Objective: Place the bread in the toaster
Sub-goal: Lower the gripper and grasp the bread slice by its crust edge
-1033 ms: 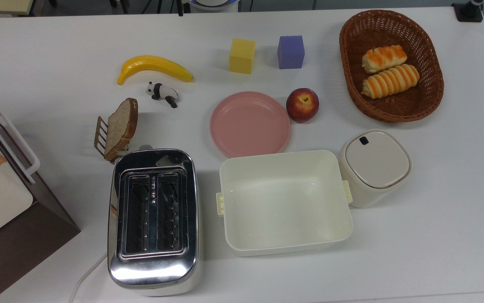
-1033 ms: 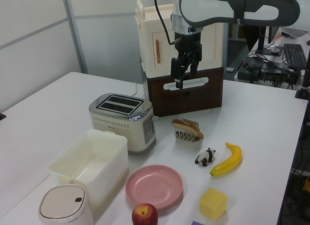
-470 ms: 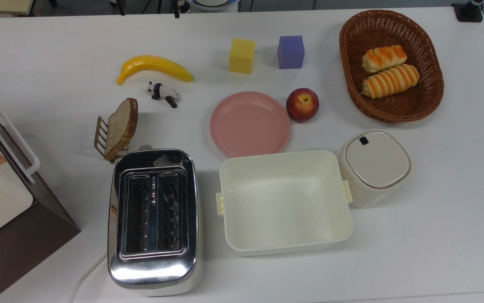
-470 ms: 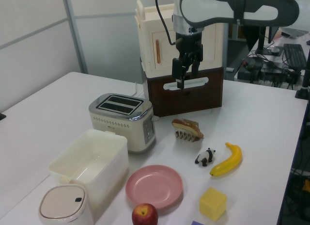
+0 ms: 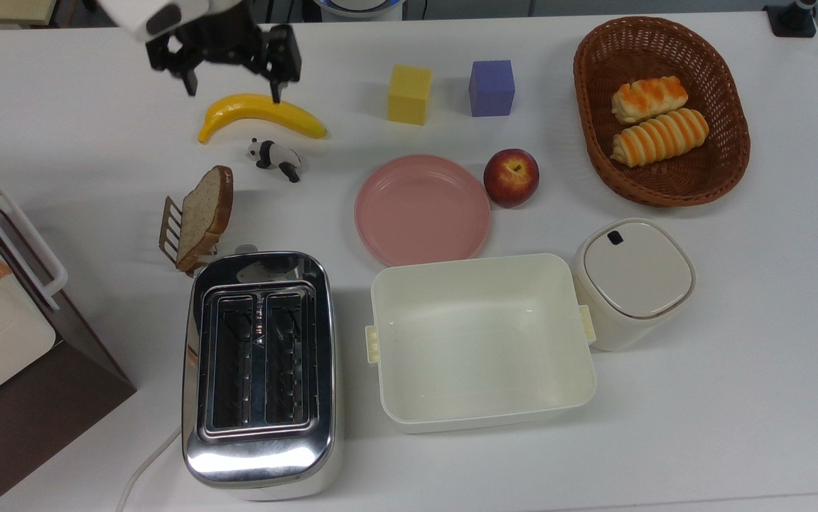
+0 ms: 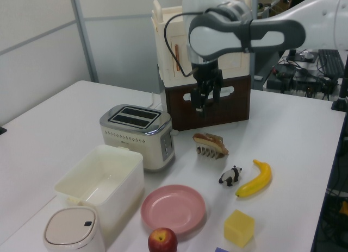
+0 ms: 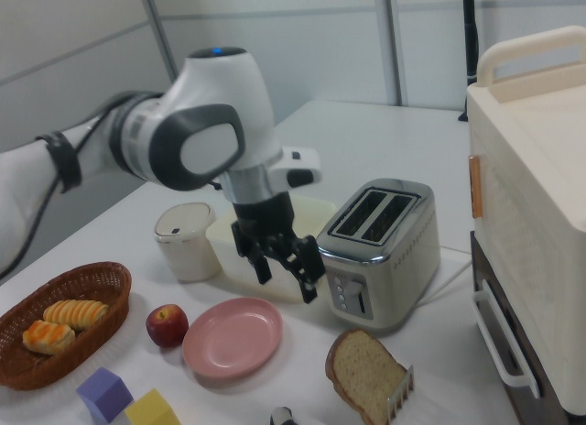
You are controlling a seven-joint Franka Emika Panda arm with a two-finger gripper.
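The bread (image 5: 204, 212) is a speckled brown slice leaning on a small gold rack, just off the toaster's far end in the top view. It also shows as bread (image 6: 211, 142) and bread (image 7: 364, 374). The chrome two-slot toaster (image 5: 259, 370) has both slots bare; it is seen too as toaster (image 6: 137, 130) and toaster (image 7: 383, 249). My gripper (image 5: 232, 87) hangs in the air, open, nothing between its fingers. In the left view the gripper (image 6: 203, 102) is above the bread and slightly to its left. In the right view the gripper (image 7: 286, 277) is up and left of the slice.
Beside the bread lie a banana (image 5: 263, 114) and a toy panda (image 5: 275, 156). A pink plate (image 5: 423, 210), apple (image 5: 512, 178), cream tub (image 5: 483, 416), lidded bin (image 5: 632, 281), roll basket (image 5: 732, 153) and two cubes fill the top view's right. A tall brown-and-cream appliance (image 6: 209, 56) stands behind the bread.
The arm has swung into the top view at its upper left. In the left view the gripper has come lower, closer to the bread. No object has moved.
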